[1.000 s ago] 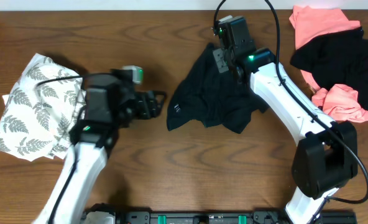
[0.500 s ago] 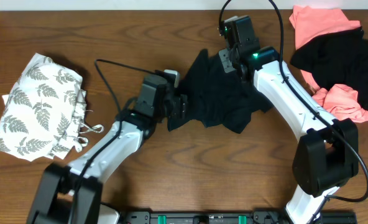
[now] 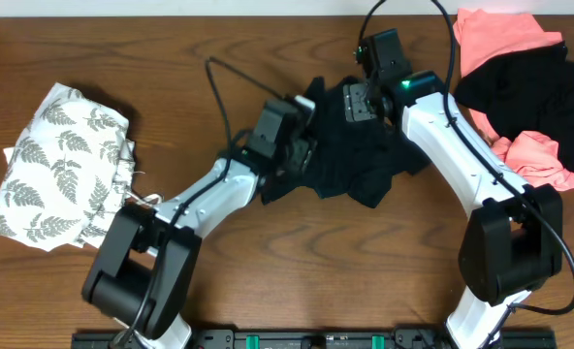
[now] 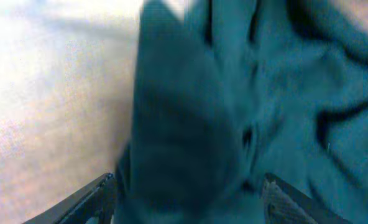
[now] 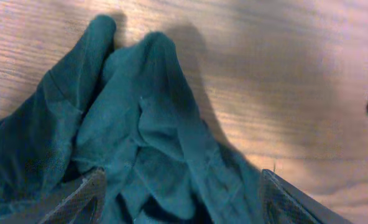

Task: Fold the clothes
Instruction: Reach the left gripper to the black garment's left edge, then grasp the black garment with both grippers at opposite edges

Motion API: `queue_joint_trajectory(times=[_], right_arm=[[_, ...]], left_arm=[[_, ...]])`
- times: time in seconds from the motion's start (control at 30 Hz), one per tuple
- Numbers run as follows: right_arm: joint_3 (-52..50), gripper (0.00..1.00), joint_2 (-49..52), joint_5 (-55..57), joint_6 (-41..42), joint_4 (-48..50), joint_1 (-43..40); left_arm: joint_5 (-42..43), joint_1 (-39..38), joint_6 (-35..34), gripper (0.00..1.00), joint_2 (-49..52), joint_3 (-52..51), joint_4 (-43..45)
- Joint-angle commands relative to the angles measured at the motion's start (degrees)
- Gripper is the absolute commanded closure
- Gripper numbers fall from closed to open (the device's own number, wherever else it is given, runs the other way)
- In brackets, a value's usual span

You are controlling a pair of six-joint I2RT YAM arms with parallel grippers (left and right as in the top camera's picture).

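Observation:
A dark teal garment [image 3: 350, 165] lies crumpled at the table's middle. My left gripper [image 3: 304, 153] has reached onto its left edge. In the blurred left wrist view that gripper [image 4: 187, 190] is open, and a thick fold of the garment [image 4: 190, 124] lies between its fingers [image 4: 97, 196]. My right gripper [image 3: 357, 105] hovers over the garment's upper edge. In the right wrist view it [image 5: 184, 190] stands open, its fingers [image 5: 84, 199] spread to either side of the rumpled garment [image 5: 147, 137] without pinching it.
A folded white cloth with a grey fern print [image 3: 59, 165] lies at the far left. A heap of pink and black clothes [image 3: 525, 87] sits at the back right. Bare wooden table [image 3: 297, 262] stretches along the front.
My left arm has swung right, from beside the fern-print cloth onto the dark garment's left edge. My right gripper has opened and let go of the garment's top, shifting slightly right.

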Motion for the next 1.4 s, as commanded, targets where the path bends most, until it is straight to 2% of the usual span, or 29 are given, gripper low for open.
queue_joint_trajectory(times=[0.0, 0.2, 0.43, 0.63, 0.73, 0.77, 0.97, 1.1, 1.37], right_arm=[[0.33, 0.23, 0.22, -0.59, 7.19, -1.79, -0.85], [0.33, 0.23, 0.22, -1.01, 15.26, -5.14, -3.02], [0.33, 0.23, 0.07, -3.69, 15.39, -5.03, -4.61], [0.33, 0.23, -0.02, -4.28, 15.37, -5.09, -4.81], [0.33, 0.24, -0.02, -4.28, 15.37, -5.09, -4.81], [0.33, 0.24, -0.02, -4.28, 15.39, -5.16, -4.81], [0.33, 0.24, -0.02, -4.22, 14.43, -4.98, -4.87], [0.33, 0.24, -0.02, -4.00, 12.83, -4.94, -4.90], [0.33, 0.24, -0.02, -4.26, 5.14, -6.08, -4.92]], left_arm=[[-1.75, -0.07, 3.23, 0.24, 1.90, 3.80, -0.31], [-1.77, -0.70, 3.21, 0.24, 6.14, 4.63, -0.31], [-6.25, -2.97, 3.21, 0.24, 9.73, 4.74, 0.15], [-6.29, -3.43, 3.19, 0.25, 11.28, 4.74, 1.90], [-7.48, -3.39, 3.17, 0.34, 11.50, 4.74, 2.99], [-9.44, -3.39, 3.17, 0.46, 11.50, 4.74, 3.26], [-15.34, -3.39, 3.19, 0.88, 9.94, 5.49, 3.08], [-16.57, -3.39, 3.15, 0.91, 5.79, 6.47, 0.20], [-19.56, -1.88, 2.71, 0.92, -8.66, 7.74, -12.13]])
